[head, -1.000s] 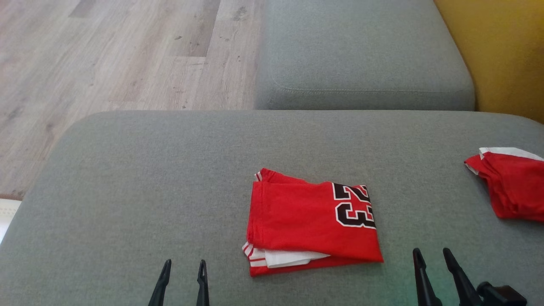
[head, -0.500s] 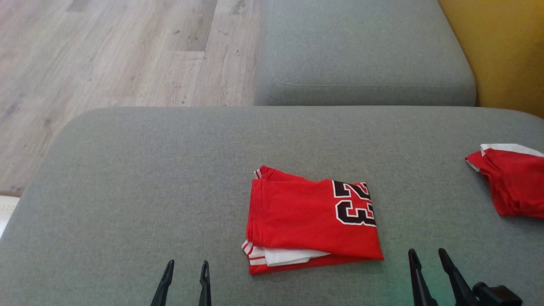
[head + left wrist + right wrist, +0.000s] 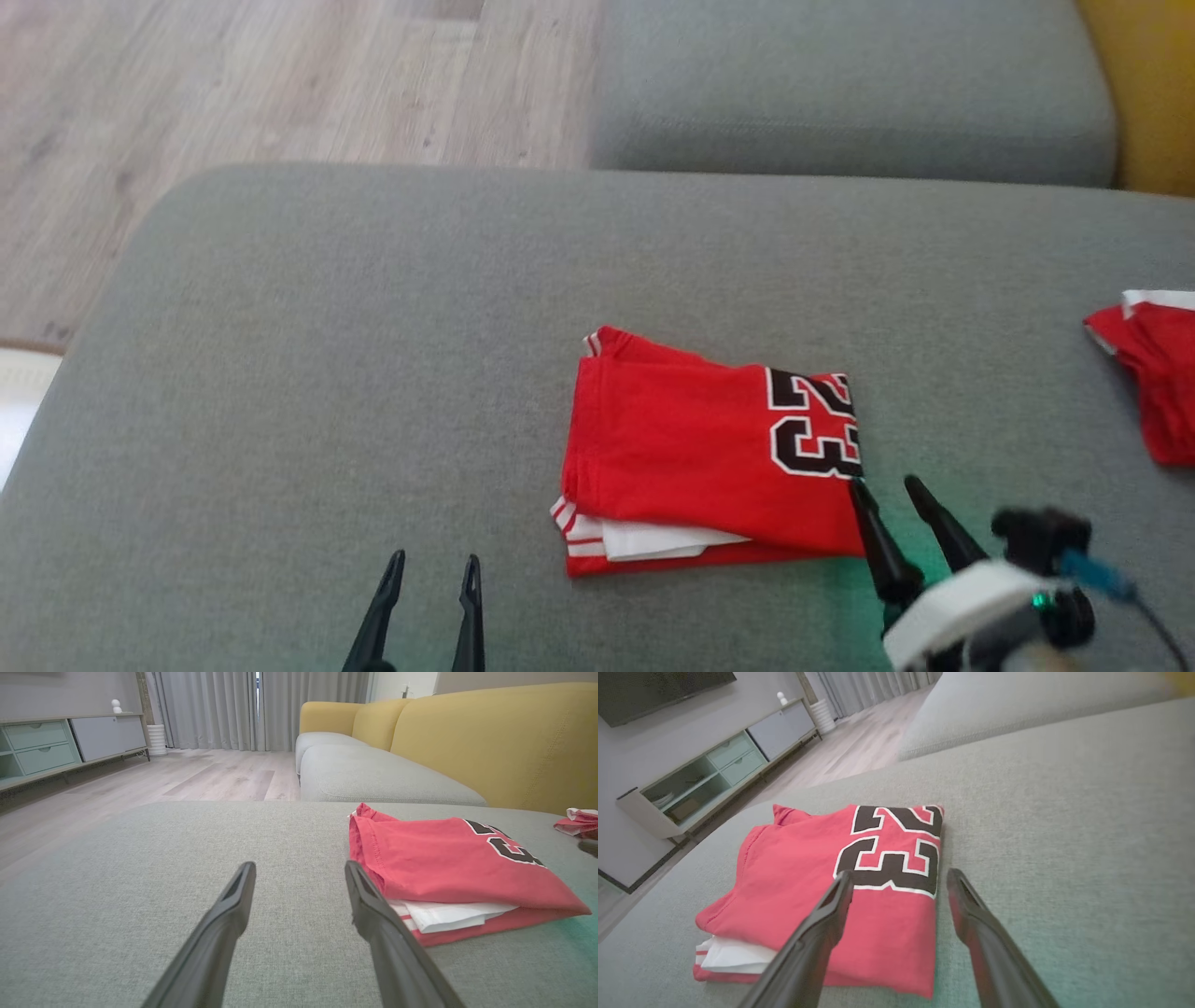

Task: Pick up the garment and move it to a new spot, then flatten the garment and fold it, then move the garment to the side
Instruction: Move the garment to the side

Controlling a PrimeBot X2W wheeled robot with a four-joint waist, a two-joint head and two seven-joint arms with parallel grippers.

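Note:
The garment [image 3: 709,453] is a red jersey with a black "23", folded into a rectangle on the grey cushion [image 3: 327,373]; white and striped layers show at its near edge. It also lies in the left wrist view [image 3: 448,868] and the right wrist view [image 3: 840,877]. My right gripper [image 3: 885,490] stands open at the garment's near right corner, its left finger over the red cloth and its right finger over the cushion [image 3: 1064,835]. My left gripper [image 3: 432,569] is open and empty, low over the cushion to the left of the garment.
A second red and white garment [image 3: 1153,378] lies at the cushion's right edge. Another grey seat cushion [image 3: 840,84] sits behind, with a yellow backrest [image 3: 1148,84] at the far right. Wood floor [image 3: 233,84] lies beyond the left edge.
The right gripper has moved forward and left to the garment's near right corner. The head camera has shifted, so the whole scene sits differently. The left gripper has stayed low and open.

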